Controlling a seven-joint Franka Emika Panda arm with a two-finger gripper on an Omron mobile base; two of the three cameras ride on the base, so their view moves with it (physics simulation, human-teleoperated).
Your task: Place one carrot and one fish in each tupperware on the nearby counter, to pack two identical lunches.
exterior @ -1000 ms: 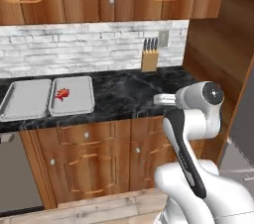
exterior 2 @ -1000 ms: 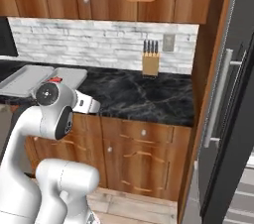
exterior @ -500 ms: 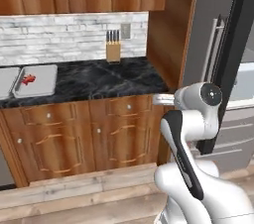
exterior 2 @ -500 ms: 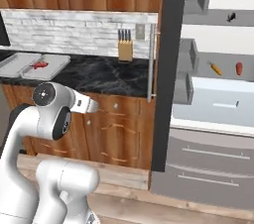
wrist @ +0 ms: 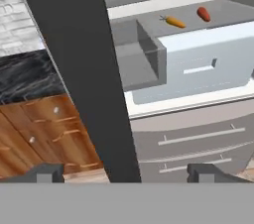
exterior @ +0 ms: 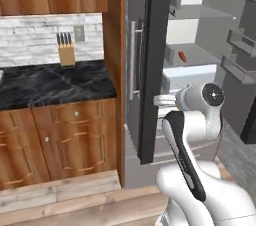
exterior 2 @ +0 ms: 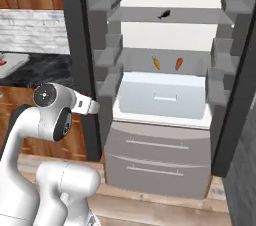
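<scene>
Inside the open fridge (exterior 2: 165, 95), a slim orange carrot (exterior 2: 156, 62) (wrist: 174, 21) and a stubbier red-orange carrot (exterior 2: 178, 63) (wrist: 203, 14) (exterior: 182, 56) lie side by side on the middle shelf. A dark fish (exterior 2: 163, 14) rests on the shelf above. At the far left, a grey tupperware (exterior 2: 14, 63) sits on the black counter (exterior: 50, 87) with a speck of red fish (exterior 2: 2, 62) at the frame edge. My gripper (wrist: 126, 172) is open and holds nothing. It is well short of the fridge and points at the edge of the fridge's dark door (wrist: 74, 69).
A knife block (exterior: 66, 55) stands at the back of the counter. The fridge's dark doors (exterior: 150, 65) stand open on both sides. A white drawer (exterior 2: 162, 95) sits below the carrot shelf, with grey freezer drawers (exterior 2: 155, 162) beneath it. Brown cabinets (exterior: 55, 140) run under the counter.
The whole picture has swept right: the base has turned from the counter with the trays toward the open fridge. The gripper stays open and empty.
</scene>
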